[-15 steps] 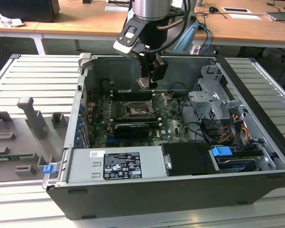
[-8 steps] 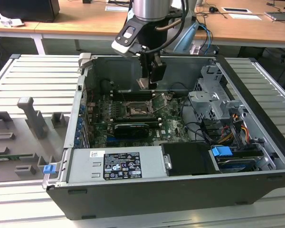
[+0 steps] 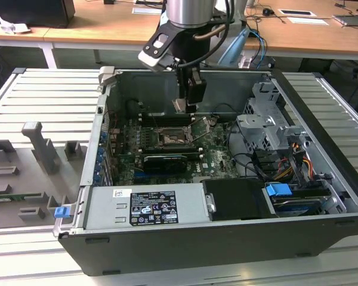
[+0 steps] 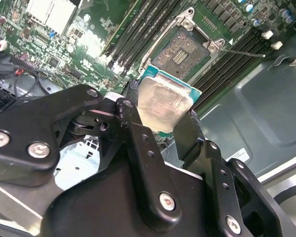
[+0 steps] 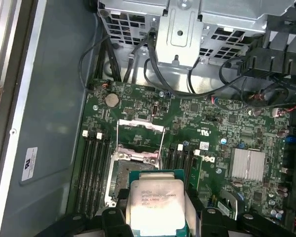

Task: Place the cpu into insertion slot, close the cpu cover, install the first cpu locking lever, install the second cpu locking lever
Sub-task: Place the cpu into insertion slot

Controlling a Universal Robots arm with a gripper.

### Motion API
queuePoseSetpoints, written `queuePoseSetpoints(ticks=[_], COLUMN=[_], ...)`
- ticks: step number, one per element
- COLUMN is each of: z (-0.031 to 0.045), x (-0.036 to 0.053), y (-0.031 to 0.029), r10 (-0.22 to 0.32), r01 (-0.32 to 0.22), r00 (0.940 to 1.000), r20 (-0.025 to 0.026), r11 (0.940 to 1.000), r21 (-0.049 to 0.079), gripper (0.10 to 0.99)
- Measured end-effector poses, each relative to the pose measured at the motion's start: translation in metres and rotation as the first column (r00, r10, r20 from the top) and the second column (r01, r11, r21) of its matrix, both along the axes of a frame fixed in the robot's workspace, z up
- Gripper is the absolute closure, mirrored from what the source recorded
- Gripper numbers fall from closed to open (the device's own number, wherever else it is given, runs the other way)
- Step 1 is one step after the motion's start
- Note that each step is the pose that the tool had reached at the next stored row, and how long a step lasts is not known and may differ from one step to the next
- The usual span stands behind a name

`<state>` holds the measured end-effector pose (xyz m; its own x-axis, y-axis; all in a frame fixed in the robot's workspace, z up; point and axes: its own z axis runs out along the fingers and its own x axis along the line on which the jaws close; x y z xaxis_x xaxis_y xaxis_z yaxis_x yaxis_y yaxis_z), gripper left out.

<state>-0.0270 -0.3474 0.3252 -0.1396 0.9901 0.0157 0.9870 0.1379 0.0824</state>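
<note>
Broadly, the open computer case (image 3: 227, 238) lies on its side with the motherboard (image 3: 218, 156) exposed on its floor, and the arm reaches down into it from above. On that board the insertion slot (image 5: 119, 178) sits bare between the long black memory slots (image 5: 94, 170), and the cpu cover (image 5: 140, 126) is swung up and away from it, so the dark contact field is open. The gripper (image 4: 160, 118) hangs over the board close to the slot, its jaws drawn in to a narrow gap and clamped on the cpu (image 4: 163, 106). The black fingers (image 4: 138, 138) press on two opposite edges of the chip, leaving its silvery metal face free. The cpu is thus held in the air, apart from the slot and not seated. Judging from its look, the chip is light, thin and quite stiff, so it should not bend in the grip. Its smooth metal lid and slim green edges give little purchase, so it could slip or tilt. The edges seem the right place to hold. The hidden underside and the slot's fine contacts are likely fragile and unforgiving of skewed or forced contact.
</note>
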Motion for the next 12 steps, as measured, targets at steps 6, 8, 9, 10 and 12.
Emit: queuePoseSetpoints(ticks=[6, 8, 9, 10, 12], z=[-0.0059, -0.0092, -0.0119, -0.0132, -0.0156], x=[0.0000, 0.0000, 0.0000, 0.0000, 0.0000], y=[0.0010, 0.0010, 0.0010, 0.0010, 0.0010], r10=[-0.057, -0.058, -0.059, -0.059, -0.059], r01=[0.057, 0.058, 0.059, 0.059, 0.059], r00=[0.9984, 0.9983, 0.9983, 0.9983, 0.9983], r20=[-0.0001, -0.0001, 0.0002, 0.0001, 0.0002], r11=[0.9984, 0.9983, 0.9983, 0.9983, 0.9983], r21=[0.000, 0.000, 0.000, 0.000, 0.000], gripper=[0.557, 0.557, 0.557, 0.557, 0.557])
